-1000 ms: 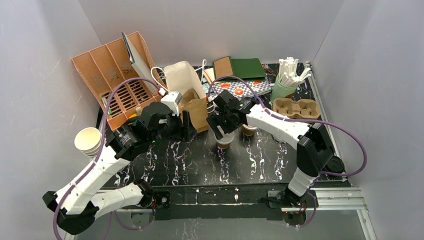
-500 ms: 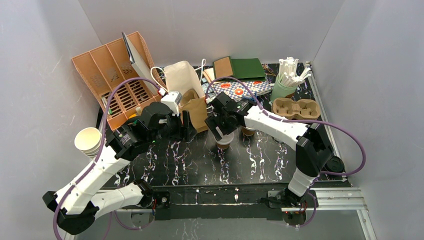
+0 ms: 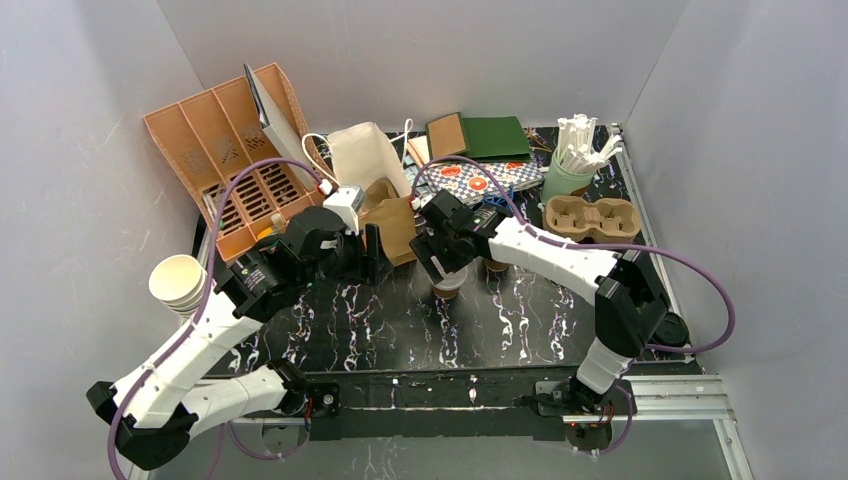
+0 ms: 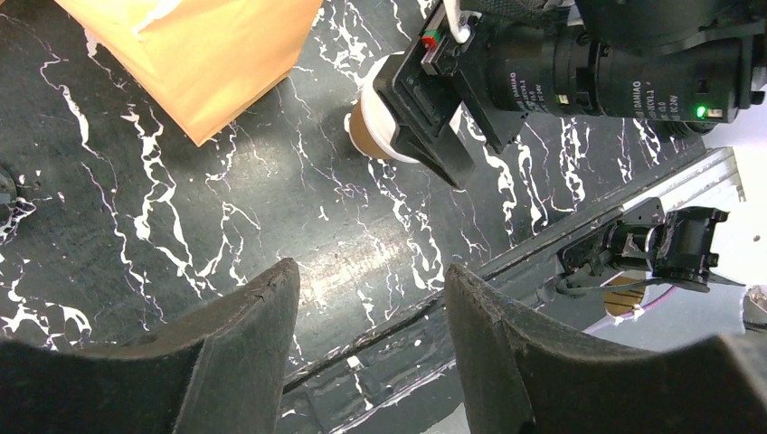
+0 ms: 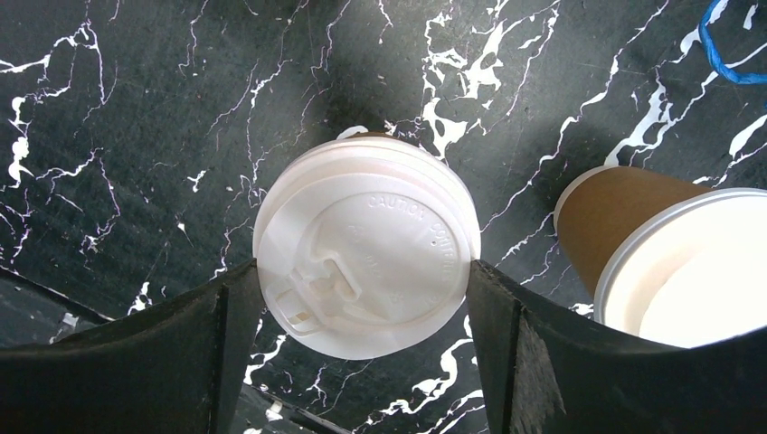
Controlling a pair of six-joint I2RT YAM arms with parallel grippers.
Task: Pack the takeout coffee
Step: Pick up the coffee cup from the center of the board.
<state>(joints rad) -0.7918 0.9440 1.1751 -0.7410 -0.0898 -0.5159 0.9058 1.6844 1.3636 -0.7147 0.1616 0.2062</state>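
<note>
Right tool (image 5: 364,276) is sitting almost where it was a second ago, centred over the nearer lidded cup (image 5: 366,194). The left arm is showing only a slight nudge toward the brown paper bag (image 3: 398,228).

Right tool fingers (image 5: 213,362) are standing wide apart, one on each side of the cup's white lid (image 5: 389,235), right at its rim. Whether they are pressing on it cannot be told. The cup is standing upright on the counter (image 5: 136,108). Its tan-brown wall is mostly hidden beneath the round lid, which is carrying raised caution lettering and a sip tab. A second cup (image 5: 620,212) of the same kind is standing just beside it, not touching.

Left tool (image 4: 371,280) is hovering above bare counter, its fingers (image 4: 244,344) apart with nothing between them. The bag is standing upright just left of the lidded cup, and the left tool is sitting near the bag's front face.

Further out, a moulded cup carrier (image 3: 590,216) is lying near the right edge, with a green cup of white stirrers (image 3: 568,175) behind it. An orange organiser (image 3: 225,150) is standing at back left, and a stack of cream cups (image 3: 178,280) is sitting at the left edge. Purple cables (image 3: 255,170) are looping over both arms.
</note>
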